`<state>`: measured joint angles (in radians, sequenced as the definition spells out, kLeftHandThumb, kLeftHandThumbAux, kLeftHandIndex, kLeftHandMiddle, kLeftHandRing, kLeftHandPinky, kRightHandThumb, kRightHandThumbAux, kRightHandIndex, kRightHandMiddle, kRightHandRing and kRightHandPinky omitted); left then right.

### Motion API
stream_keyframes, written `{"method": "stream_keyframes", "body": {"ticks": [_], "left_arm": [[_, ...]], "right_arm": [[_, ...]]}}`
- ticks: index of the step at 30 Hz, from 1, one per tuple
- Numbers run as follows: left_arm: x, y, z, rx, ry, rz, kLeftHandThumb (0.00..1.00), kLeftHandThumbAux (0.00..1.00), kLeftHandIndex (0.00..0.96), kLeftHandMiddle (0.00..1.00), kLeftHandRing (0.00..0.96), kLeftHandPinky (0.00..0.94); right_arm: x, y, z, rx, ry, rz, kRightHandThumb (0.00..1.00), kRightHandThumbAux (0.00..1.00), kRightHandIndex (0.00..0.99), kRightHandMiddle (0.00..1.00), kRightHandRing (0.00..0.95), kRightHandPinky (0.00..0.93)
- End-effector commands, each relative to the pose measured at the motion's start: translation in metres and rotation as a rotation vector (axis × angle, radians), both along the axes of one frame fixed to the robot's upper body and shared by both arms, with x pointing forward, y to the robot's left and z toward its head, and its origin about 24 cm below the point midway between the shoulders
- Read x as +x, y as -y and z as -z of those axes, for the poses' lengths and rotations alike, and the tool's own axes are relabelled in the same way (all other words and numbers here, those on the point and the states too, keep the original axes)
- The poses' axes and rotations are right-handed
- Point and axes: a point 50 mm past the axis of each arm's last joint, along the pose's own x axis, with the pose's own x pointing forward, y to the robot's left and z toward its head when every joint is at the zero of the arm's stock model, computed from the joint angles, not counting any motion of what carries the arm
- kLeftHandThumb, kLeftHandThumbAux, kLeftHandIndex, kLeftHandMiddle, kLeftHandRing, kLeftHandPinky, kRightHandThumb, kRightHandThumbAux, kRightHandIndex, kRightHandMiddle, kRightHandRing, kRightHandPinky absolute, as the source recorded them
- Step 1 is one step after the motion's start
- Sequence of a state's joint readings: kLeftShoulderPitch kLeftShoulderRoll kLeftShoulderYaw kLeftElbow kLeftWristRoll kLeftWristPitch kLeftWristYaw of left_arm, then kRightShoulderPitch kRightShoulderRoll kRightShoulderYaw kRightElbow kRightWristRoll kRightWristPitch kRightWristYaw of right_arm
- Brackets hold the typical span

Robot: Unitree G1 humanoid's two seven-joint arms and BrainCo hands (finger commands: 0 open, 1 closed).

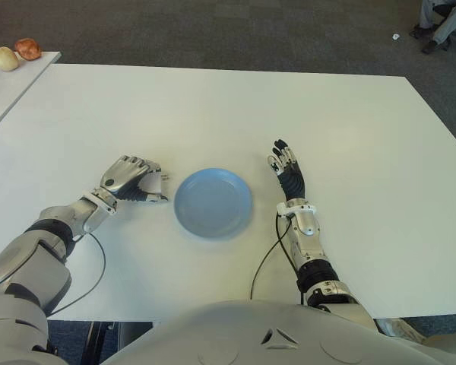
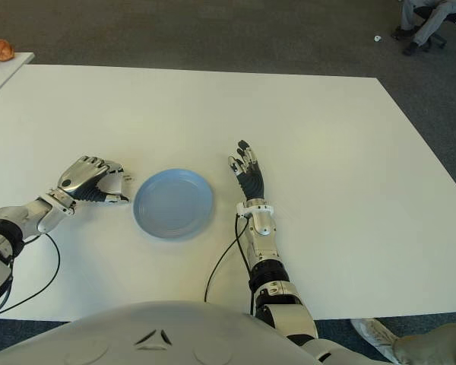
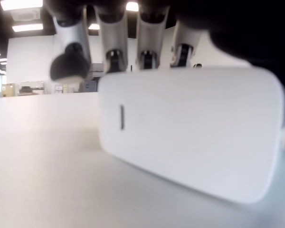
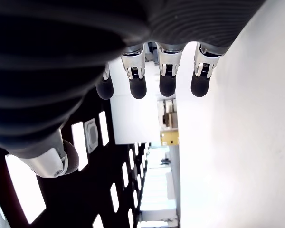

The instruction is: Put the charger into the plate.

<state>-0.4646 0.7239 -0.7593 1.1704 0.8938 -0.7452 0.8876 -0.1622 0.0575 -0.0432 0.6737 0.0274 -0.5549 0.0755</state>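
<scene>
Smooth matt white plastic charger (image 3: 190,133)

Left hand (image 1: 131,177) curled (right (image 1: 287,172) flat)

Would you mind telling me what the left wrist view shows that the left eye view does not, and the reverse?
Only the left wrist view shows the charger's broad white face with a small slot, and the fingers curled over its top. Only the left eye view shows the blue plate, empty, just right of the left hand, and the right hand open beyond the plate. Both show the left hand closed on the charger at the white table.
</scene>
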Motion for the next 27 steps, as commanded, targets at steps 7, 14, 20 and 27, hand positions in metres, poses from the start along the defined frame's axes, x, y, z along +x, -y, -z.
{"method": "stream_keyframes", "body": {"ticks": [7, 14, 20, 27], "left_arm": [[-0.01, 0.002, 0.006, 0.022, -0.039, 0.058, 0.75, 0.696, 0.442, 0.877, 0.872, 0.852], [-0.004, 0.006, -0.007, -0.057, 0.007, 0.071, 0.75, 0.696, 0.442, 0.881, 0.873, 0.852], [0.005, 0.013, -0.036, -0.122, 0.059, 0.119, 0.75, 0.697, 0.441, 0.886, 0.877, 0.851], [0.01, 0.019, -0.066, -0.198, 0.091, 0.115, 0.75, 0.697, 0.441, 0.892, 0.88, 0.846]], "right_arm": [[-0.013, 0.002, 0.017, 0.017, -0.093, 0.01, 0.0, 0.534, 0.041, 0.062, 0.043, 0.059], [-0.013, 0.002, 0.017, 0.016, -0.09, 0.009, 0.0, 0.536, 0.044, 0.068, 0.048, 0.062], [-0.013, 0.001, 0.017, 0.013, -0.09, 0.009, 0.0, 0.541, 0.041, 0.066, 0.05, 0.063], [-0.013, 0.002, 0.017, 0.009, -0.095, 0.013, 0.0, 0.545, 0.039, 0.064, 0.049, 0.067]]}}
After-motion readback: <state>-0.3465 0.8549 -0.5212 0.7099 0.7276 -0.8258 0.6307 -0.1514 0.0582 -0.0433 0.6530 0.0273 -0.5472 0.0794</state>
